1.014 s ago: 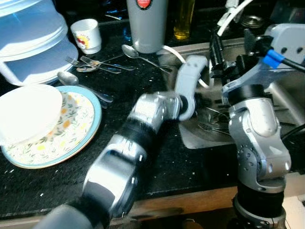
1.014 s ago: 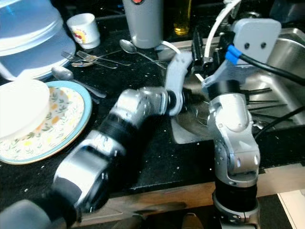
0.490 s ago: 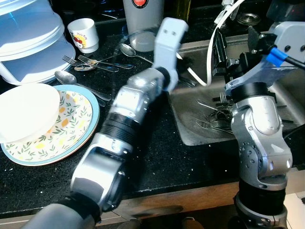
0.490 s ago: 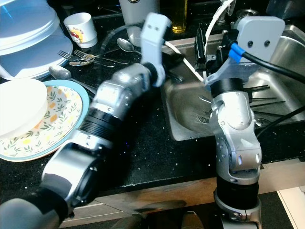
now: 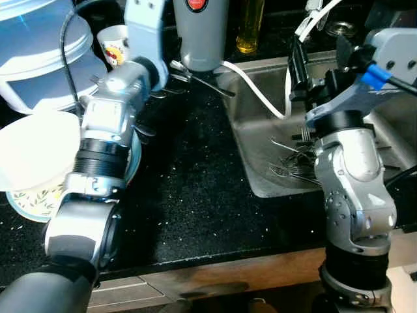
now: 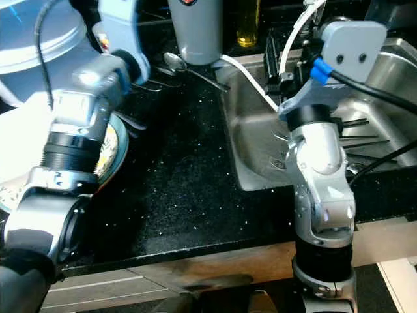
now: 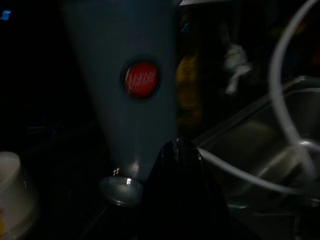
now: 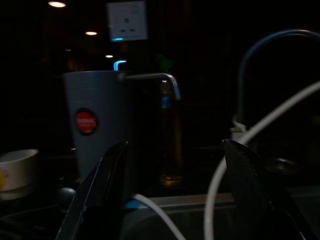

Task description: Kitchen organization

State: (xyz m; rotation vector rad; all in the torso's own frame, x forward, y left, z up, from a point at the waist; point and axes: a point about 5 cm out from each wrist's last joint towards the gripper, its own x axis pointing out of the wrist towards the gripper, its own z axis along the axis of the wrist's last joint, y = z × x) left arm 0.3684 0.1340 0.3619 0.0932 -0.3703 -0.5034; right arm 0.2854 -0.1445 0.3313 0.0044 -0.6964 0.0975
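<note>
Over the black counter [image 5: 189, 189] I've got my left arm stretched toward the back edge, its left gripper [image 7: 180, 165] showing in the wrist view with fingers pressed together and nothing between them, right in front of the grey canister [image 5: 201, 32] with the red badge. Spoons and forks [image 5: 195, 73] lie beside that canister near the counter's back edge, partly hidden by my arm. A small white cup [image 5: 112, 45] sits further left, next to the big translucent container [image 5: 36, 52]. Along the left edge I see the floral plate [image 5: 39, 199] with a white bowl [image 5: 32, 156] on it. My right gripper [image 8: 175, 200] hangs above the sink [image 5: 260, 169], fingers spread wide, holding nothing. More cutlery [image 5: 293, 163] lies in the basin, and a white hose [image 5: 260, 88] drapes over its rim.
</note>
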